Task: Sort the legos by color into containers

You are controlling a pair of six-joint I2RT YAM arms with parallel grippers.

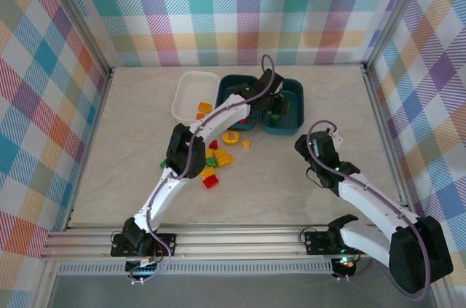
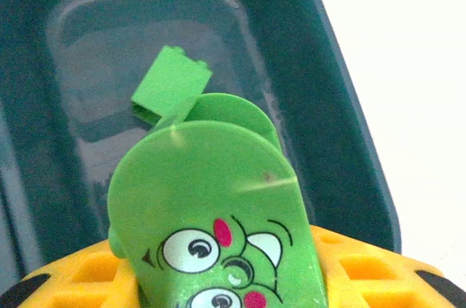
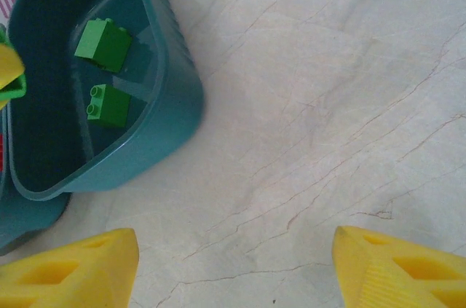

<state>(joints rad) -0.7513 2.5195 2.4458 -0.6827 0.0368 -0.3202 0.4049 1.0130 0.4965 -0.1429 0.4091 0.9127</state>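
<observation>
My left gripper (image 1: 275, 108) hangs over the right dark teal tray (image 1: 295, 127), shut on a green rounded brick with a cartoon face (image 2: 211, 206). Below it one green brick (image 2: 171, 82) lies in that tray (image 2: 342, 140). In the right wrist view the same tray (image 3: 171, 115) holds two green bricks (image 3: 104, 44) (image 3: 109, 104). My right gripper (image 3: 233, 268) stands open over bare table, right of the tray, nothing between its fingers. Loose red, green and yellow bricks (image 1: 218, 159) and a yellow ring (image 1: 231, 136) lie mid-table. The white tray (image 1: 191, 82) holds orange bricks (image 1: 204, 109).
A second teal tray (image 1: 231, 84) sits between the white and right trays, largely covered by my left arm. The right gripper (image 1: 314, 145) is near the right tray's front corner. Aluminium rails and checked walls bound the table.
</observation>
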